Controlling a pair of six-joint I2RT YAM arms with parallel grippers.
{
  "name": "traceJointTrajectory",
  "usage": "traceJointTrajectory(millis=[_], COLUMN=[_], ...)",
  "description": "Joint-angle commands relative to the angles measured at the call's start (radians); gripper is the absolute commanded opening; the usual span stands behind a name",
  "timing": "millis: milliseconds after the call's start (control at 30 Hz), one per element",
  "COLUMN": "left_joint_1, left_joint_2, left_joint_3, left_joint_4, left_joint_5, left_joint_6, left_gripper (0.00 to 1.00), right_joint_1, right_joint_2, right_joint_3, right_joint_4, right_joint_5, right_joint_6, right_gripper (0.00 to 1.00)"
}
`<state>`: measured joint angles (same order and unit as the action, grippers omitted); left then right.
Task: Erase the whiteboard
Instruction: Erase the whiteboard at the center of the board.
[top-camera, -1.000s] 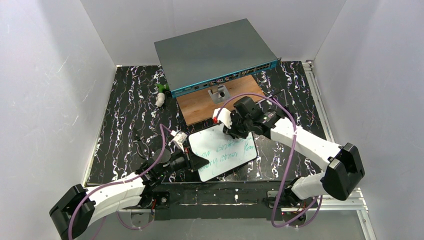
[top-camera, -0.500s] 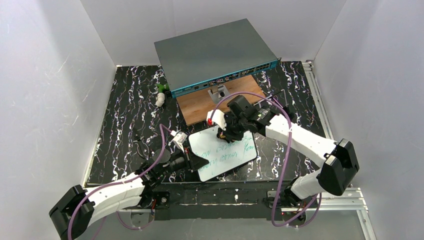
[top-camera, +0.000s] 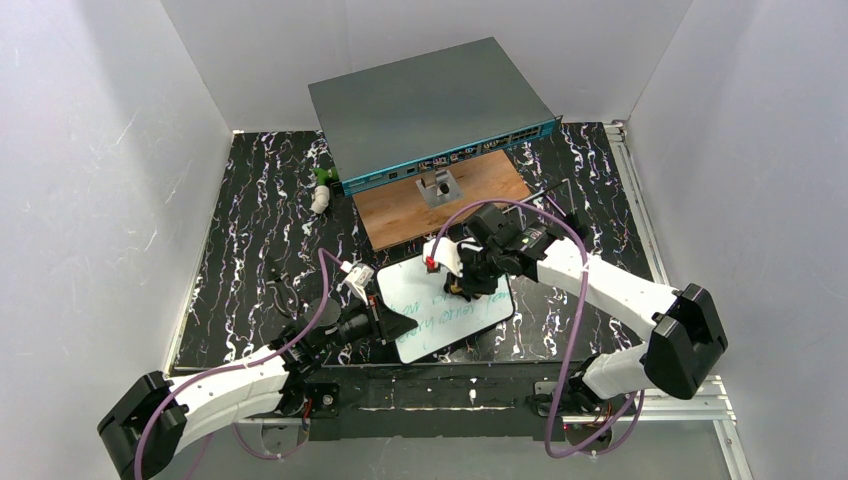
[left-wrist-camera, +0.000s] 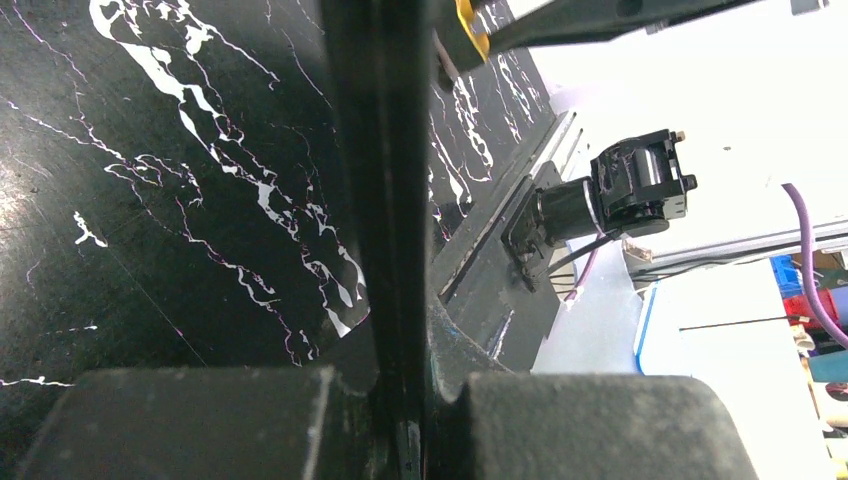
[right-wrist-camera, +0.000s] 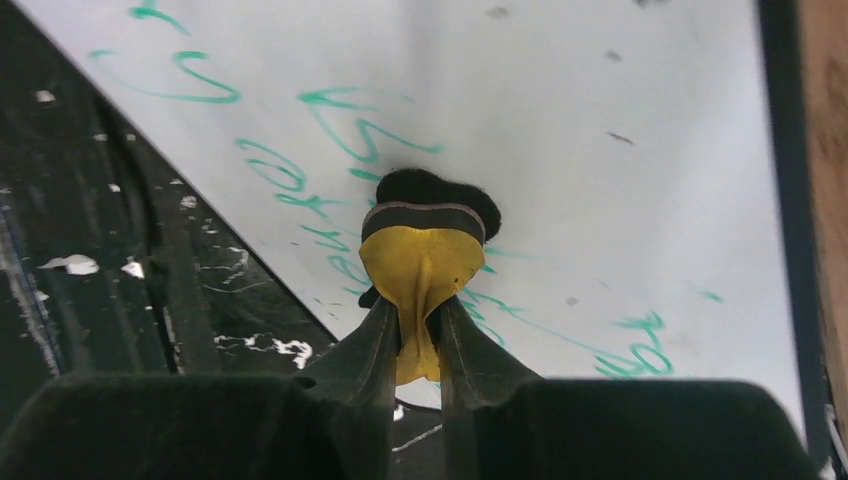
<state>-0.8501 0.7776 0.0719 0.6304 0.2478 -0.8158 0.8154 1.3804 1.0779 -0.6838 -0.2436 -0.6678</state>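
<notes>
Pinching a yellow eraser (right-wrist-camera: 424, 262), the right gripper (right-wrist-camera: 420, 335) has its 2 fingers nearly closed on it. The eraser's black felt pad is pressed down on the whiteboard (right-wrist-camera: 600, 150), among the green writing (right-wrist-camera: 340, 110). The whiteboard is held up above the black marbled table (top-camera: 250, 230), near its front edge and just in front of a wooden board (top-camera: 400, 215). The left gripper (top-camera: 385, 322) is clamped tight on the whiteboard's near-left edge. In its wrist view the dark rim runs edge-on between the fingers. The far-left part of the whiteboard shows plain white.
</notes>
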Motion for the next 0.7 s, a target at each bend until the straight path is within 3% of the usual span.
traceJointTrajectory(millis=[0,200,433,500,667], left_joint_1=[-0.007,-0.006,-0.006,-0.006,-0.006], left_joint_2=[-0.021,-0.025,-0.028,-0.029,-0.037], left_joint_3=[0.007,0.008,-0.001,-0.001,-0.006], left_joint_4=[0.063,0.058,0.071,0.072,0.072], left_joint_5=[0.013,0.009,0.007,0.008,0.008], left_joint_6=[0.035,0.029,0.027,0.028,0.029], left_gripper=[0.0,0.0,0.0,0.0,0.0], right_joint_1=[0.021,-0.013,-0.074,-0.074,-0.057], right_joint_2=[-0.005,0.023,0.004,-0.001,-0.031], right_joint_3=[0.029,0.117,0.054,0.029,-0.014], right_joint_4=[-0.024,0.048,0.129,0.11,0.01], right_joint_5=[-0.092,0.073,0.225,0.213,-0.003], right_joint_6=[-0.01,0.1,0.112,0.081,-0.02], right_gripper=[0.01,0.01,0.01,0.01,0.01])
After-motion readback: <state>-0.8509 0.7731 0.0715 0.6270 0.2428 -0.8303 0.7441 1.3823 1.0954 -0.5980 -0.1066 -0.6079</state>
